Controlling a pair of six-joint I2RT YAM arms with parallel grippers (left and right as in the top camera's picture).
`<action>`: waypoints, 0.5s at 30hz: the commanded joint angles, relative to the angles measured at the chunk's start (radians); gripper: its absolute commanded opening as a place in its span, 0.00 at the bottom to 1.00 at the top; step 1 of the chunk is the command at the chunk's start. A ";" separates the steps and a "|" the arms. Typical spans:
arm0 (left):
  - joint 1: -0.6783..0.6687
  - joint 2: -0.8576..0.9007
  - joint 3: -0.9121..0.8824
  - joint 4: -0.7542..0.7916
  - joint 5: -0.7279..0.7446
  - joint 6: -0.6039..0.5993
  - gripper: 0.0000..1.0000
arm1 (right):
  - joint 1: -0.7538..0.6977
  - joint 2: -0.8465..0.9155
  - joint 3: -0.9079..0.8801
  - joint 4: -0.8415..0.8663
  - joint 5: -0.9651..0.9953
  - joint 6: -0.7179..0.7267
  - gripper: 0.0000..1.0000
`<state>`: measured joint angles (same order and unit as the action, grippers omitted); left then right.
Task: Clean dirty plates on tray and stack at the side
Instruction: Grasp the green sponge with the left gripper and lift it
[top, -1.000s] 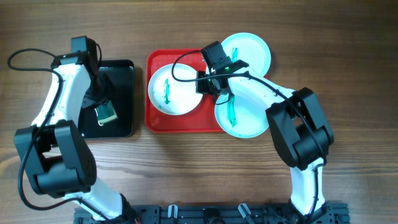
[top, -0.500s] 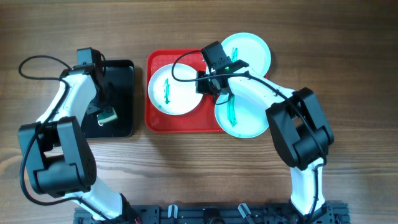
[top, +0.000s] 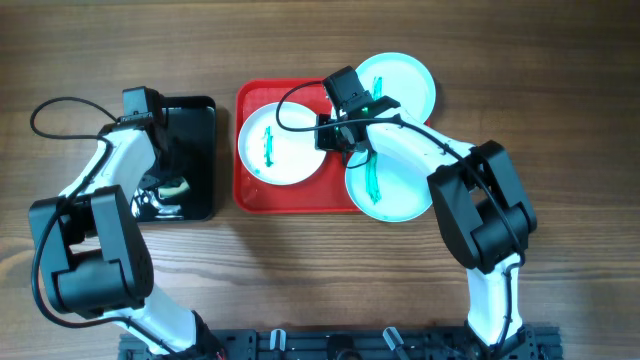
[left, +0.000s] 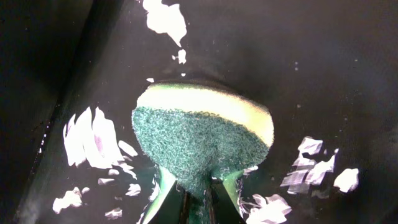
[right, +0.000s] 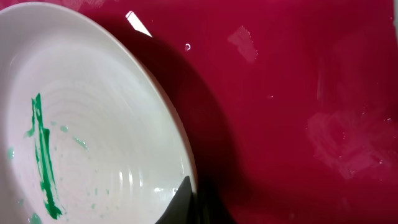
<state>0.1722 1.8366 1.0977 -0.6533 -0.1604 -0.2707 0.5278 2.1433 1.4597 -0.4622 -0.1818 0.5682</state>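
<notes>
The left end effector (left: 196, 185) is closed tight on a green-and-yellow sponge (left: 199, 134), low in the black tray (top: 200, 112). The right end effector (right: 189, 202) is pinched nearly shut on the rim of the white plate (right: 106, 124). That plate lies left of it in the red tray (top: 300, 200) and carries a green smear (right: 42, 155). One aqua plate (top: 410, 85) lies beyond it and another aqua plate (top: 400, 195) nearer, both to its right.

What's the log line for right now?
left claw: shut on sponge over black tray | right claw: at white plate rim, grip unclear | white plate, aqua plates: smeared green
</notes>
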 joint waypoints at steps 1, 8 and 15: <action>0.007 0.021 -0.012 0.003 -0.008 0.002 0.04 | 0.002 0.026 0.019 0.000 0.022 0.011 0.04; 0.006 -0.094 0.154 -0.148 0.089 0.070 0.04 | 0.002 0.026 0.019 0.004 -0.001 0.008 0.04; -0.014 -0.109 0.159 -0.146 0.168 0.189 0.04 | -0.006 0.026 0.019 0.006 -0.069 -0.019 0.04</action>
<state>0.1719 1.7355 1.2476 -0.8001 -0.0608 -0.1654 0.5278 2.1433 1.4597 -0.4614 -0.1902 0.5674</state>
